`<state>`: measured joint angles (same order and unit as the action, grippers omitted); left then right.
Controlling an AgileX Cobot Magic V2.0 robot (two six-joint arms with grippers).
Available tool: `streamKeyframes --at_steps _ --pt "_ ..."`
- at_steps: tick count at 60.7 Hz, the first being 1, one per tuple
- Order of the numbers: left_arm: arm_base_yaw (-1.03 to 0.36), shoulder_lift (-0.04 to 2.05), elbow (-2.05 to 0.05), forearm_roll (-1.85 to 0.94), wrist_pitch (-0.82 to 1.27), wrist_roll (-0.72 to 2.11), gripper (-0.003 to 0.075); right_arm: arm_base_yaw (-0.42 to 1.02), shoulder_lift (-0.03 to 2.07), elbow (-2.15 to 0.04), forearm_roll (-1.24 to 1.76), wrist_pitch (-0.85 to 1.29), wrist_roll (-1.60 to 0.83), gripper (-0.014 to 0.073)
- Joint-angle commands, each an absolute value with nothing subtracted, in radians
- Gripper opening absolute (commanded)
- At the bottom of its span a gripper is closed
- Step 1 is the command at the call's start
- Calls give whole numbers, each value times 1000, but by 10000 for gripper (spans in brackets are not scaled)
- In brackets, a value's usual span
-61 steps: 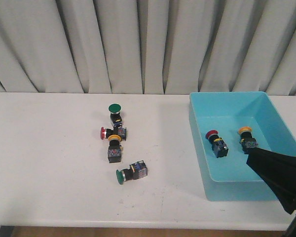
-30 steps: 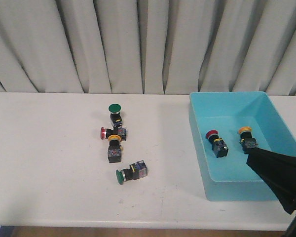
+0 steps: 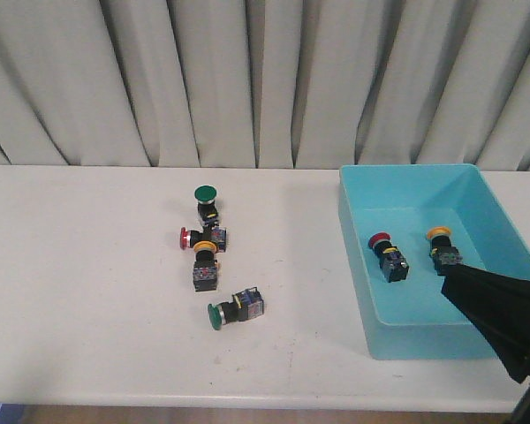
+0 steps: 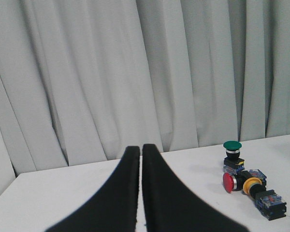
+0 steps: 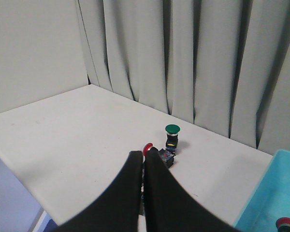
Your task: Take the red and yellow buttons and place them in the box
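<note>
White table (image 3: 88, 300), grey curtain behind. Turquoise box (image 3: 358, 265) sits at the right end, within the right arm's reach, which likely explains why it was put there.

In the box: one red button (image 3: 387, 255) and one yellow button (image 3: 442, 246), both lying on the floor of the bin, apart from each other. So the task looks partly done.

On the table, centre-left cluster: a red-capped button (image 3: 191, 237) on its side and a yellow-capped button (image 3: 205, 263), the two touching or nearly so. A green button (image 3: 205, 200) stands upright just behind them; a second green button (image 3: 232, 309) lies on its side nearer the front, a little apart. The greens should stay put.

Right hand (image 5: 143, 159): fingers pressed together, nothing between them. It is held high at the table's front right corner, pointed toward the cluster.

Left hand (image 4: 140, 151): also pressed together, empty.

Front view shows the box contents and the right arm only as a dark wedge; the left arm is not in it at all. The left wrist view alone shows that hand, with the cluster off to one side. The right wrist view catches the cluster and the red cap at the box's edge.
</note>
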<state>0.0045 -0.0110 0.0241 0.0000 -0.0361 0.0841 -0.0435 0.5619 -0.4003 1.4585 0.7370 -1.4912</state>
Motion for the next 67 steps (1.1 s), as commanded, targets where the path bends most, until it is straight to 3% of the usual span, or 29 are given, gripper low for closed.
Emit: streamKeyframes --at_steps 1,58,67 --pt "6 -16 51 0 -117 68 -7 -48 563 -425 1508 744 -1498 -3" --pt "6 -16 51 0 -117 68 -7 -48 563 -422 1507 740 -1494 -3" --pt "6 -16 51 0 -117 68 -7 -48 526 -422 1393 749 -1484 -3"
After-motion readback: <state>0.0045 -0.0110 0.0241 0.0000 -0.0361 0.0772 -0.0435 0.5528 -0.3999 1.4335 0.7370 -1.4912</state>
